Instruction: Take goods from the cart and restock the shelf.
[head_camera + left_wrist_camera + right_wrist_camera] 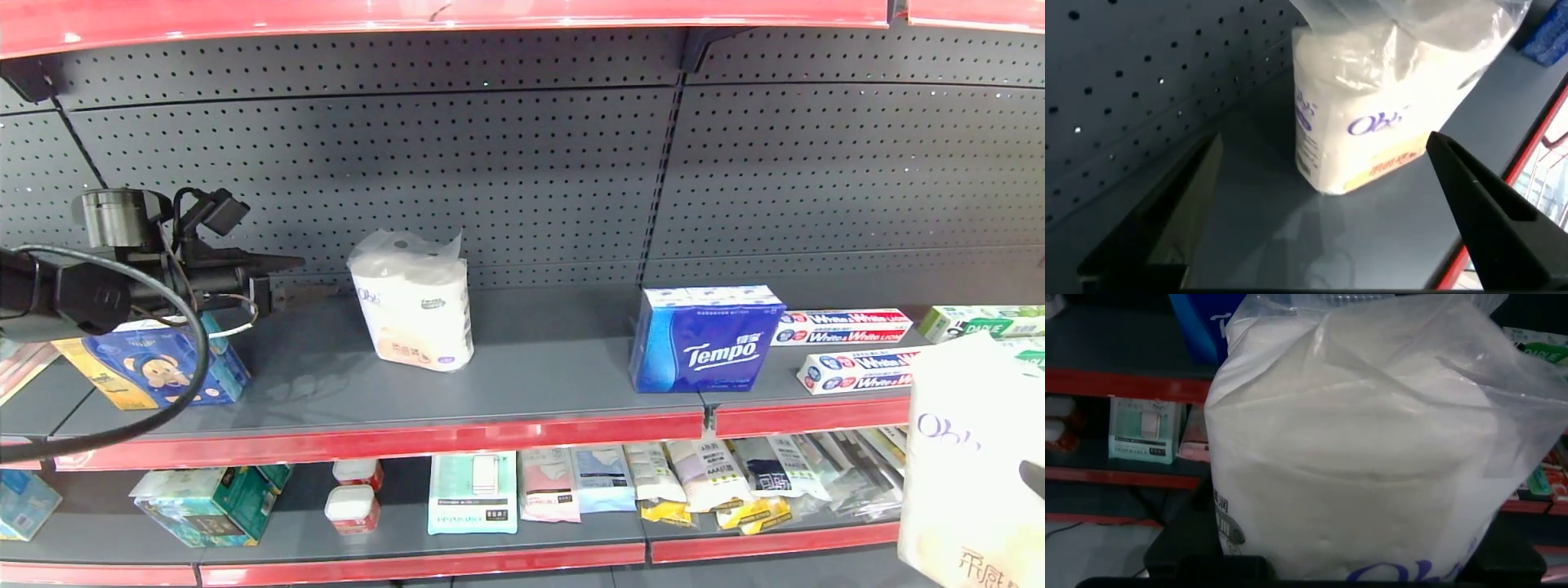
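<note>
Its jaws spread wide and holding nothing, the robot's left gripper (315, 276) hovers low over the middle shelf (539, 359), its fingers aimed at a pack of toilet rolls (416, 302) that stands upright just to its right, near the perforated back panel; the left wrist view shows the pack apart from both fingers, which suggests the arm is free either to nudge the pack straight or to draw back. At the near right, the right gripper (1351, 559) pinches a second pack of toilet rolls (971, 457) by its sides, holding it upright in the air in front of the shelf edge, its loose plastic top uppermost, a grip that appears chosen so the pack can be set down on its base. The likely spot is the bare stretch of shelf between the standing pack and a blue pack of tissues (702, 339) farther right, where like goods would sit side by side. Beyond the tissues lie boxes of toothpaste (849, 327), stacked lengthwise, and at the far left, partly behind the left arm, leans a blue and yellow box (155, 367). With one pack shelved and another in hand, the restocking looks to be partway through; the carry across must clear the tissues and the red shelf lip (384, 441)
</note>
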Controlling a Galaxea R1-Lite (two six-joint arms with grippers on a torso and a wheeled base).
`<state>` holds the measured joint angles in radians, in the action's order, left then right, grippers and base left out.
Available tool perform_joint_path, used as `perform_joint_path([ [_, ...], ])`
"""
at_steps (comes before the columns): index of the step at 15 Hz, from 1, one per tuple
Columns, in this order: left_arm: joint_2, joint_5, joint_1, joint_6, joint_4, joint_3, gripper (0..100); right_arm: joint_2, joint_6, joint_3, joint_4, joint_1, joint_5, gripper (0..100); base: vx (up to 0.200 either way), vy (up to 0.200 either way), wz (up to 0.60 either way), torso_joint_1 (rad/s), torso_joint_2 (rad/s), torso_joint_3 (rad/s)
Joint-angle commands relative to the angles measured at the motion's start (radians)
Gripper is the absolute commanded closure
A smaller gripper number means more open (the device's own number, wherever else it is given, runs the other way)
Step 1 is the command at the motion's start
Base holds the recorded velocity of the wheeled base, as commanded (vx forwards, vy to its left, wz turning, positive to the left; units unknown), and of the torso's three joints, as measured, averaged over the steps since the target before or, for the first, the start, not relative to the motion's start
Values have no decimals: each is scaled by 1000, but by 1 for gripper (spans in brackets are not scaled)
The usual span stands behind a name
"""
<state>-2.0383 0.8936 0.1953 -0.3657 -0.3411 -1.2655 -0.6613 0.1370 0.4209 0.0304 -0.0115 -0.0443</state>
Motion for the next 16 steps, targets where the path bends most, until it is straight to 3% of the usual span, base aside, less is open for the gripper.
perform_joint_path([
  [1, -39, 21, -1, -2, -3, -37, 0, -3, 0, 1, 0, -1, 0, 100, 0, 0, 0, 0, 0, 0],
  [9, -117, 117, -11, -18, -3, -92, 0, -11, 3, -4, 0, -30, 0, 100, 0, 0, 0, 0, 0, 0],
  [10, -140, 149, -13, -18, -3, -123, 0, -21, 10, -5, 0, -30, 0, 100, 0, 0, 0, 0, 0, 0],
  [16, -206, 194, -19, -18, -3, -225, 0, -38, 16, -5, 0, -42, 0, 100, 0, 0, 0, 0, 0, 0],
])
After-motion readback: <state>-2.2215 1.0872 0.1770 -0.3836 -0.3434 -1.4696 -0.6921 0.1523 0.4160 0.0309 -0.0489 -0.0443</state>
